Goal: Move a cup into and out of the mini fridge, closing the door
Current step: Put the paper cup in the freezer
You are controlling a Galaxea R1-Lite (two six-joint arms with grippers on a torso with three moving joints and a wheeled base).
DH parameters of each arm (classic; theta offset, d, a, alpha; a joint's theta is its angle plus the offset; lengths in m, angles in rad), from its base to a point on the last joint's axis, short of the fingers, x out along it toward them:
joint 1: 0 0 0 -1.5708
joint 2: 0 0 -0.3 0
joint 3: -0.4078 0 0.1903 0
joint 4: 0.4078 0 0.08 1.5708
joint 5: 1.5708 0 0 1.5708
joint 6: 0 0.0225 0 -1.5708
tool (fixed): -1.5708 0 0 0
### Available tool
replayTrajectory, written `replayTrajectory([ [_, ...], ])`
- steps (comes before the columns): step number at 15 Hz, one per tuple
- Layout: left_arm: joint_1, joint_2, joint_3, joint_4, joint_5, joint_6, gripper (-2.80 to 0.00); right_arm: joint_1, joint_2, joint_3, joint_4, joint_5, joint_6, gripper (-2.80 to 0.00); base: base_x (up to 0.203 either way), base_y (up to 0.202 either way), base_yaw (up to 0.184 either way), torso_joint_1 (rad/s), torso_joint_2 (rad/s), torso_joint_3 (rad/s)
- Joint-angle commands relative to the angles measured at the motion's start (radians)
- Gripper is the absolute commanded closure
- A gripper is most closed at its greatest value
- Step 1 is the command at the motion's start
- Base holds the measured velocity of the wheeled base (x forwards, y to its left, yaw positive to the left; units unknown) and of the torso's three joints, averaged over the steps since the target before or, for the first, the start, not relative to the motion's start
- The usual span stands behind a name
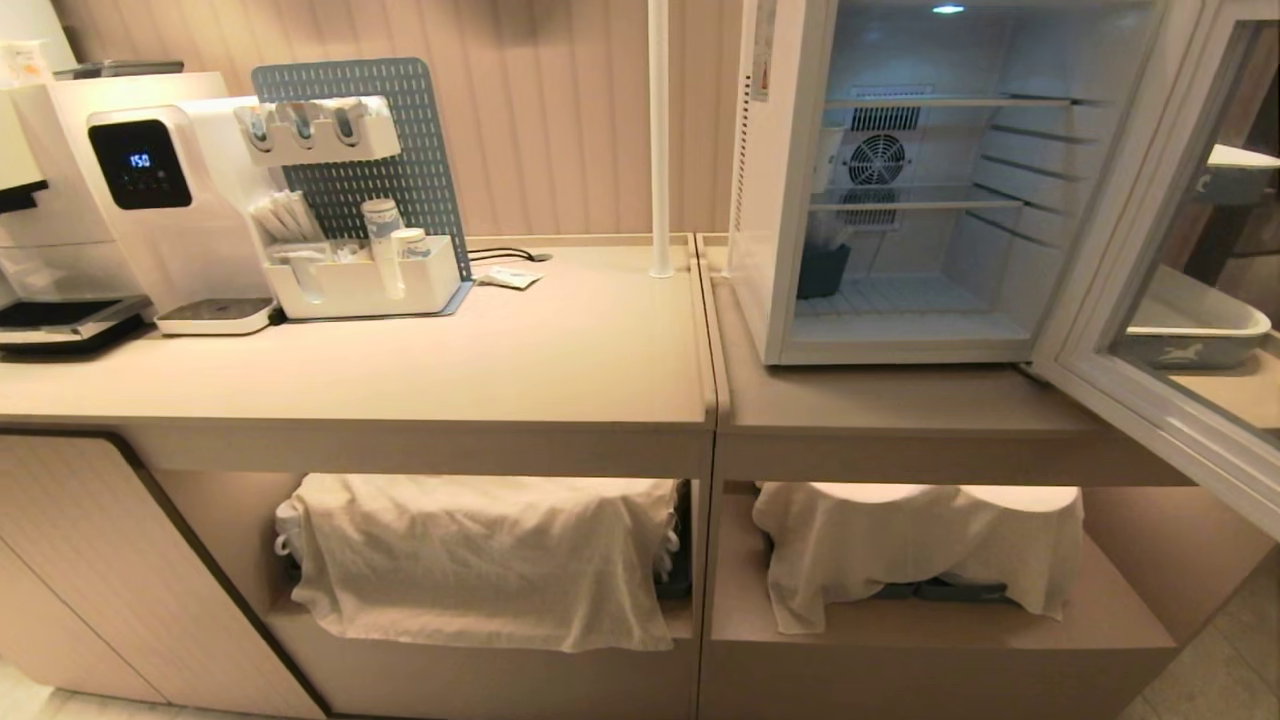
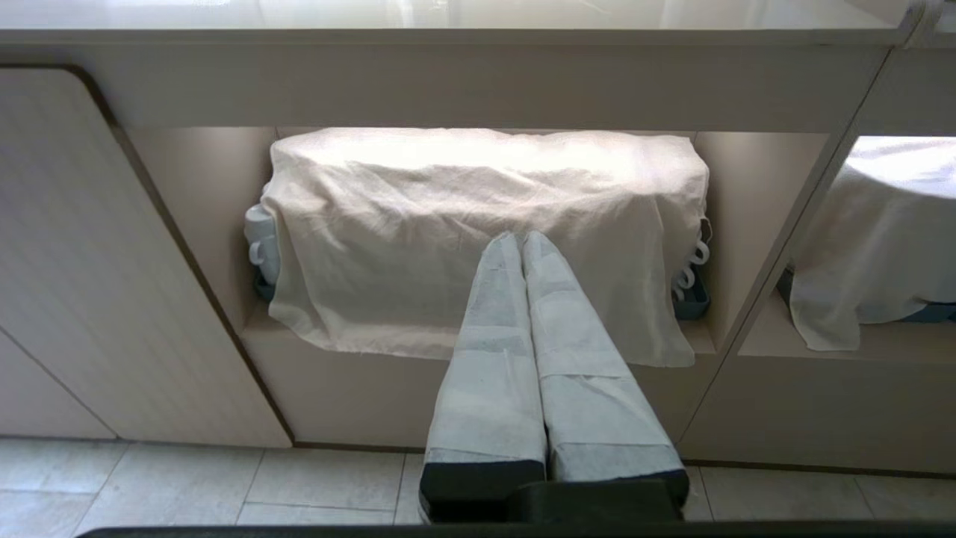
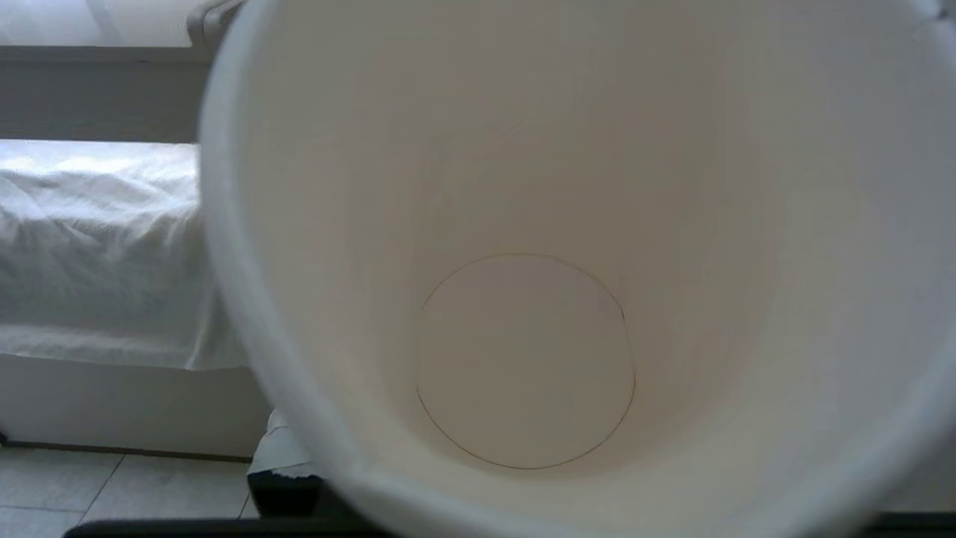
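Filling nearly the whole right wrist view, the cup shows only its plain white inside, a round base seam and a thick rolled rim; its outer print cannot be seen. It sits right at the right gripper, mouth toward the camera; a small wrapped bit of one finger peeks out beneath the rim, and the rest of the fingers are hidden, so a clamp on the cup cannot be confirmed. The left gripper hangs low before the cabinet shelf, its white-wrapped fingers pressed together, pointing at a draped cloth. In the head view neither arm appears. The mini fridge stands on the right tabletop, lit inside, wire shelves and round fan grille visible. The door is swung wide open to the right, cut off by the picture edge.
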Motion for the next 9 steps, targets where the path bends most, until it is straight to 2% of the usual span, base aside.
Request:
replayTrajectory([
  [1, 0.001, 0.000, 0.000, 0.000, 0.000, 0.000, 0.00, 0.000, 0.001, 0.000, 0.000, 0.000, 0.000, 0.00, 0.189, 0.000, -0.003, -0.001, 0.01, 0.005],
  [9, 0.002, 0.000, 0.000, -0.002, 0.001, -0.003, 0.00, -0.001, 0.001, 0.000, 0.000, 0.000, -0.004, 0.00, 0.189, 0.000, 0.000, 0.003, 0.00, 0.001],
])
